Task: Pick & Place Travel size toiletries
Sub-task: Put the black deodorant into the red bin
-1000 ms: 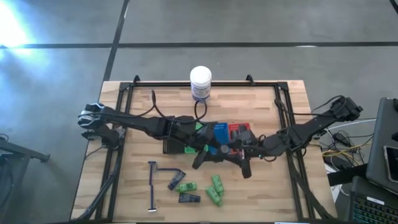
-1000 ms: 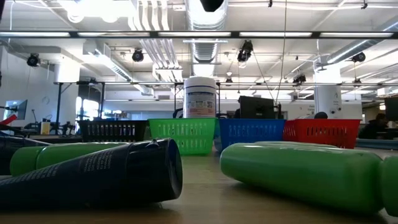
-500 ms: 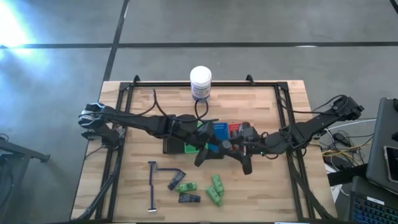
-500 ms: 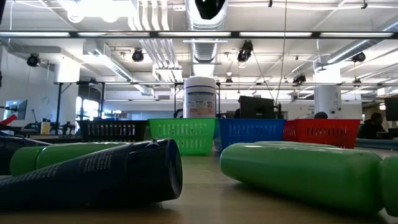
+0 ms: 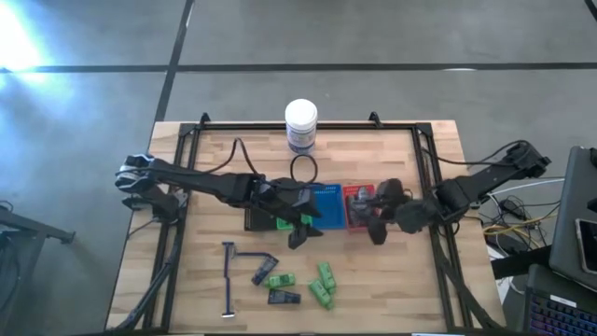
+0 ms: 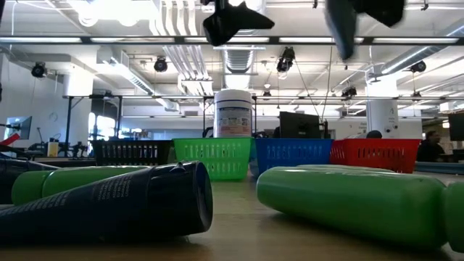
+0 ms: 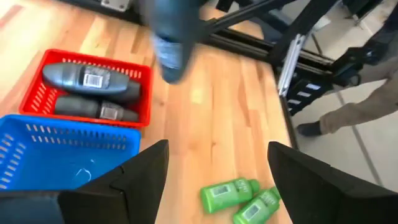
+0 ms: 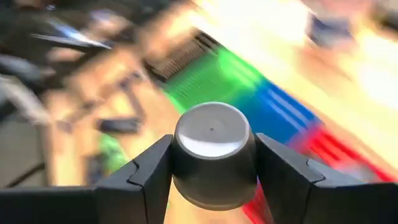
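On the left half of the wooden table (image 5: 205,280), my left claw (image 5: 300,233) hangs over the near edge of the tray row with its fingers spread wide and nothing between them; the left wrist view shows the gap bare. I judge it is still drawing back, clear of the other arm's path.

Below it, toward the table's near edge, the loose travel toiletries wait: thin blue sticks (image 5: 229,278), small dark blue tubes and bright green bottles (image 5: 323,284), all apart from the trays and not yet sorted.

In the middle sits the row of ribbed rectangular plastic trays, black (image 6: 130,151), green (image 6: 215,154), blue (image 5: 328,203) and red (image 5: 358,205), side by side. The left wrist view shows two grey tubes with barcode labels (image 7: 87,79) lying lengthwise in the red tray, which tells me grey goes in red. Behind the row stands a large white jar with a blue label (image 5: 301,125), not part of the job.

To the right, my right claw (image 5: 379,224) is closed on another grey tube (image 8: 214,154), gripped across its body with the round cap end facing the wrist camera. It hovers above the red tray, off the table. I reckon the tube is being carried to join the two there; it would need lowering lengthwise to fit beside them.
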